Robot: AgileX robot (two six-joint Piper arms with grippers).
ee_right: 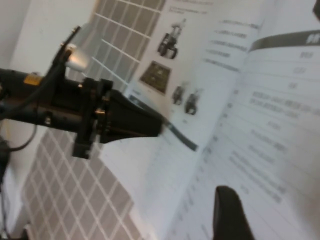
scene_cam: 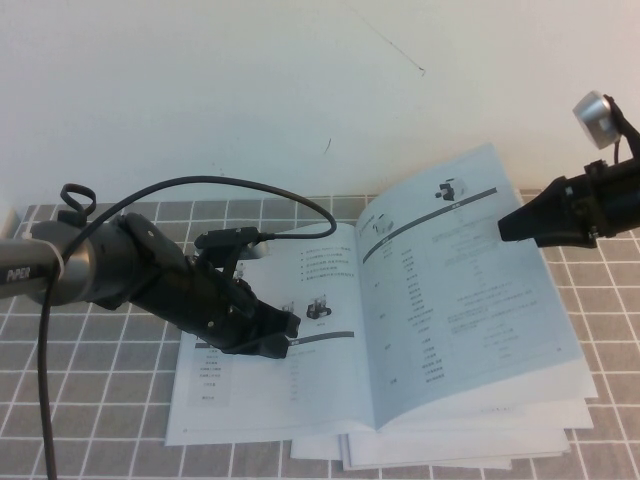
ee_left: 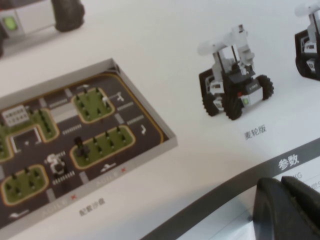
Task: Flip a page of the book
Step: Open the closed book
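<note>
Left pincer (scene_cam: 285, 335) closed, empty, pressing the left side of the book (scene_cam: 380, 330). The page (scene_cam: 465, 290) lies directly below the right pincer (scene_cam: 505, 228), which is partly open, though whether it is closing cannot be told; right arm nearer.

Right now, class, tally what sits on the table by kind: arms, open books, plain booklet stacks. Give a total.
Robot arms: 2, the left gripper over the book's left page, the right gripper over its right page
Open book: 1
Booklet stack: 1
Total: 4

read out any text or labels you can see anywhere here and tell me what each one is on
"参数": dark header bar on the book's left page, beside the left gripper pressing there.
"麦轮版": under the small robot picture.
"配套沙盘": under the map picture, only roughly legible.
"PiPER": left arm.
Table text by the right gripper: too small.
</note>
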